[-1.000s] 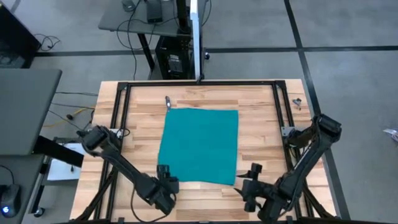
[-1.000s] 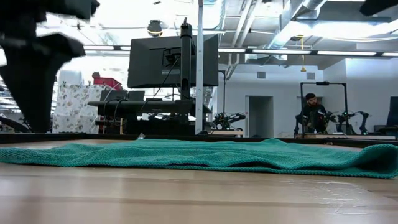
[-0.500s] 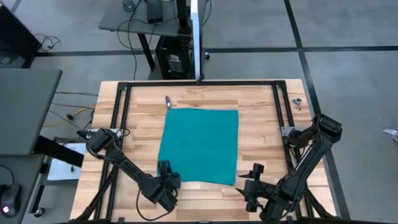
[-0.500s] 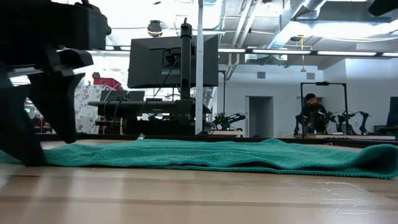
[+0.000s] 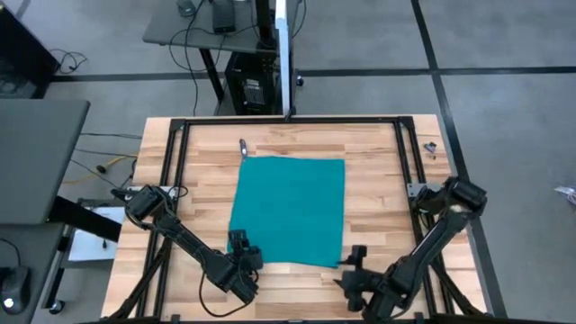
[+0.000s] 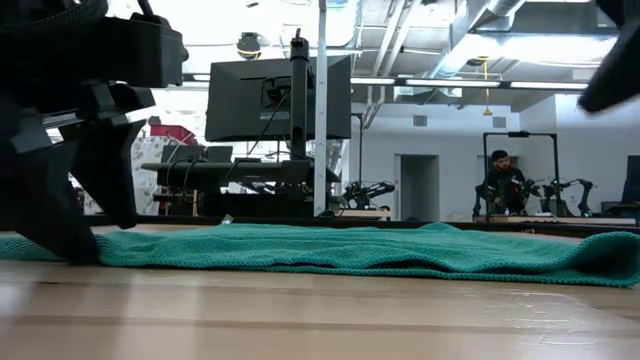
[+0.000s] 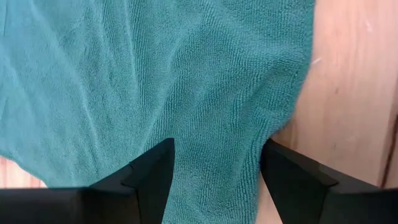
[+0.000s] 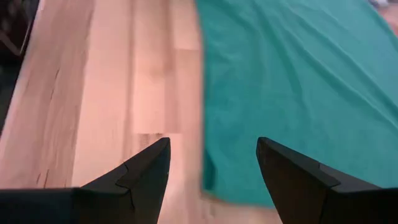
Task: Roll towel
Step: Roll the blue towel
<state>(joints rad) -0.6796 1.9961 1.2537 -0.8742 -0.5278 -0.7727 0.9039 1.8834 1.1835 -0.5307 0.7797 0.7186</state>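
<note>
1. High view: left end effector (image 5: 243, 255) at near left corner of towel (image 5: 290, 210), fingers spread wide astride the hem.
2. Right end effector (image 5: 355, 267) wide too, empty, by near right corner.
3. Flat on wooden tabletop (image 5: 378, 171), mid-board.
4. Beyond, monitor (image 6: 279, 97).

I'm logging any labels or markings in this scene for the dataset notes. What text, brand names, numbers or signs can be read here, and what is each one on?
None can be read.
The towel is plain teal, unmarked.
The table shows bare wood grain only.
The left gripper and right gripper, both open, show no legible marking.
The monitor in the low view faces away; nothing on it or elsewhere in the room is legible.
</note>
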